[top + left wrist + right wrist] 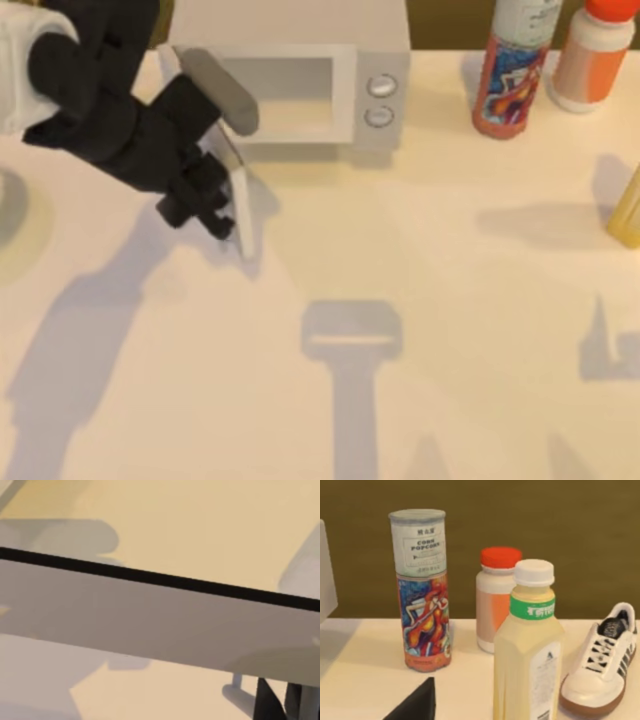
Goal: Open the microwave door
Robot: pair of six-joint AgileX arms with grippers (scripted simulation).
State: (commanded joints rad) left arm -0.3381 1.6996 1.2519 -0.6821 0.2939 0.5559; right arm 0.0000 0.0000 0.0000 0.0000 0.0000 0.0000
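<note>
Nearest the wrist lens is the door (150, 620), a broad pale slab with a dark edge filling the left wrist view. From above, the microwave (300, 40) sits at the back of the bench (420, 300), and the door (240, 210) has swung well out from its hinge at the microwave's left front corner, pointing away from the cavity, which stands open. My left hand (215, 215) is pressed against the door's outer end; I think it is clamped on that edge, but the fingers are buried behind the panel and I cannot tell for sure. My right hand is not visible from above; its wrist camera looks at a popcorn can (420, 590), two bottles and a shoe to the microwave's right.

I judge the job nearly done. The risk now is over-swinging: pushing on could drag the whole microwave sideways, or the thin edge could slip from my hand.
</note>
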